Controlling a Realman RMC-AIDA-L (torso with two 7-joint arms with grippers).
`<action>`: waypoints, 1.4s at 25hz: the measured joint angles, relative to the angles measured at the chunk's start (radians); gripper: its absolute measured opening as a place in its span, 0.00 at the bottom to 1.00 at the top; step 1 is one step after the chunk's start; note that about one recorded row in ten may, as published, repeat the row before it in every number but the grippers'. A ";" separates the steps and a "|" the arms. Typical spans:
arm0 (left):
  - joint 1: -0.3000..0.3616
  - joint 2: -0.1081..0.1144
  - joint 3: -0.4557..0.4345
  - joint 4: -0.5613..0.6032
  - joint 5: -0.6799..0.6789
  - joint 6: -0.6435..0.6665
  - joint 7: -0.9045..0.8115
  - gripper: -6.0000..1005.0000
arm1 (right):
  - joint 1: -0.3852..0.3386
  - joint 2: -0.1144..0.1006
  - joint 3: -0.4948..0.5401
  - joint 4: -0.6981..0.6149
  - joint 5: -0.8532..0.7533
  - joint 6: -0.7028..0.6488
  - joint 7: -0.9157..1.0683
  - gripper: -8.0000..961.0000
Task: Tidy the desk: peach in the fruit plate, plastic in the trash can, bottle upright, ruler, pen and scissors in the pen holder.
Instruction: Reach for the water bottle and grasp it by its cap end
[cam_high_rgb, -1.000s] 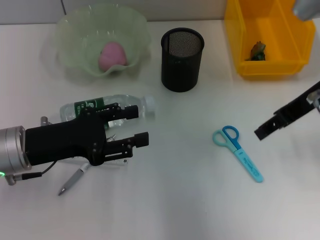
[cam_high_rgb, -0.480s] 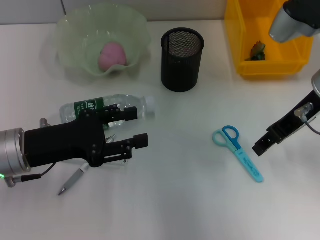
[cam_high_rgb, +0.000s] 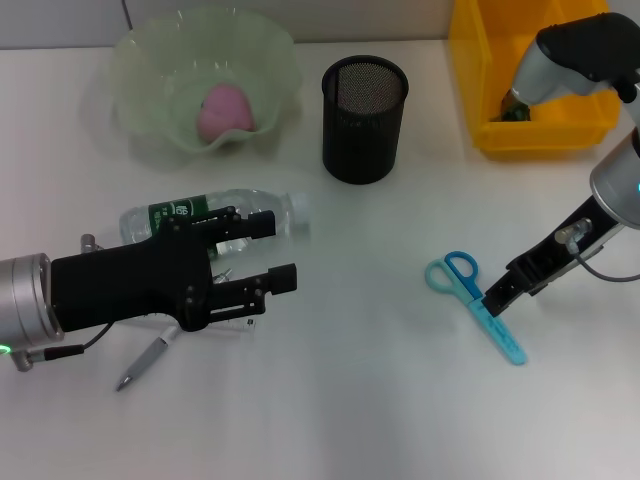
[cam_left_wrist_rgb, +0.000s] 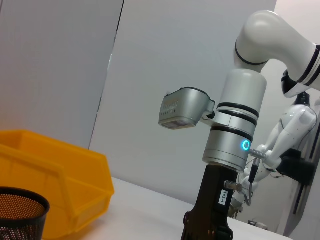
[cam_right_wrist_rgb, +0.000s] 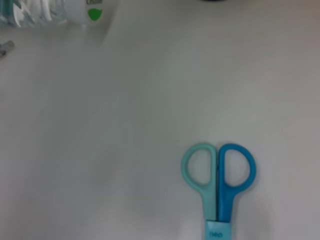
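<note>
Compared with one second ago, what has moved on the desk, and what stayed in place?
The right gripper has come down beside the scissors, to their right edge. It does not grip them yet. The scissors have not moved. The left gripper stayed beside the lying bottle; peach, pen and pen holder are unchanged.

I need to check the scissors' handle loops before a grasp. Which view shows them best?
The right wrist view: both loops of the blue and teal plastic scissors are in the frame, unobstructed. The head view shows the whole pair, smaller, the right claw at it. The left wrist view shows none.
</note>
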 joint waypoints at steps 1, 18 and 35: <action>0.000 0.000 0.000 0.000 0.000 -0.002 0.000 0.70 | 0.002 0.000 -0.002 0.004 0.001 0.006 0.001 0.64; -0.001 0.001 0.000 0.000 0.000 -0.017 0.001 0.70 | 0.041 0.001 -0.006 0.026 0.024 0.080 -0.029 0.64; -0.006 0.003 -0.005 0.000 0.000 -0.022 0.001 0.70 | 0.045 -0.003 -0.016 0.015 0.047 0.101 -0.046 0.64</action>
